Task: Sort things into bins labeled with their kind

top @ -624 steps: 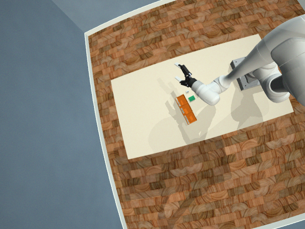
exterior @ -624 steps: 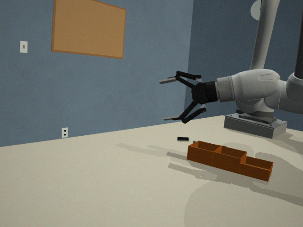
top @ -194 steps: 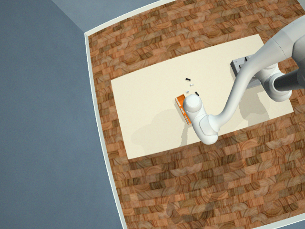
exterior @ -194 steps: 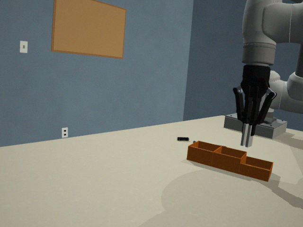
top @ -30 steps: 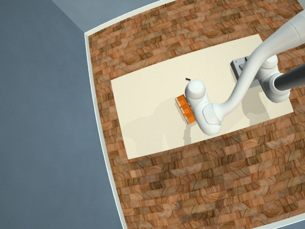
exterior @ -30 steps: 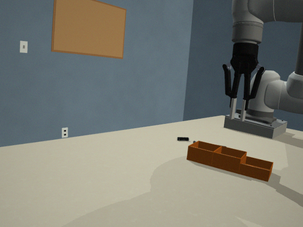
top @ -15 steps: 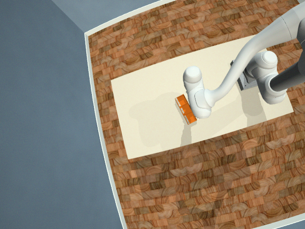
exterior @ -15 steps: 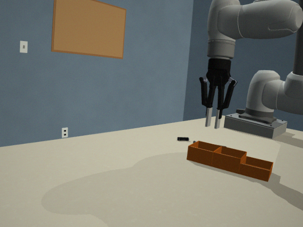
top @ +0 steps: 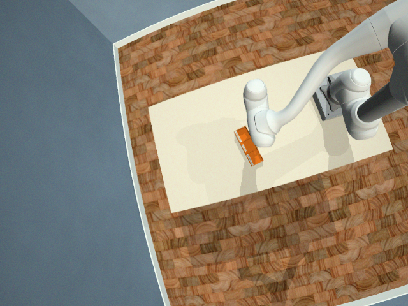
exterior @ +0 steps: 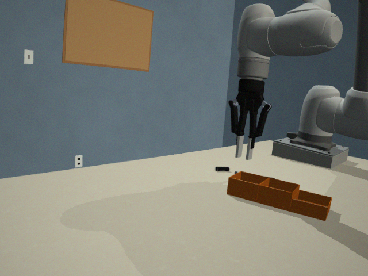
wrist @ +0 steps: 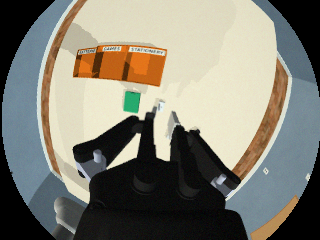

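Your arm (top: pixel 311 79) (exterior: pixel 292 34) is glossy white to light grey, fat rounded joints, domed end caps, thin dark seam lines, a grey band at the wrist (exterior: pixel 252 67), plus a dark grey tube-like link (top: pixel 378 103) (exterior: pixel 361 44). Your gripper (exterior: pixel 244 158) (wrist: pixel 162 115) is matte black with a blocky body, slim black bars in pairs, small silvery bits at the outer knuckles, and flat, straight light grey fingertips (exterior: pixel 239 146). Your base (top: pixel 324 113) (exterior: pixel 300 156) is a grey box, dark collar on top, small dark screw spots near the corners.

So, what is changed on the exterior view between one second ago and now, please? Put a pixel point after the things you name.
The gripper (exterior: pixel 243 158) (wrist: pixel 162 115) moved left and lower in that picture. Nothing was visibly grasped or released. The orange bins (top: pixel 247 143) (exterior: pixel 275 194) (wrist: pixel 125 65) and black object (exterior: pixel 222 168) stayed put.
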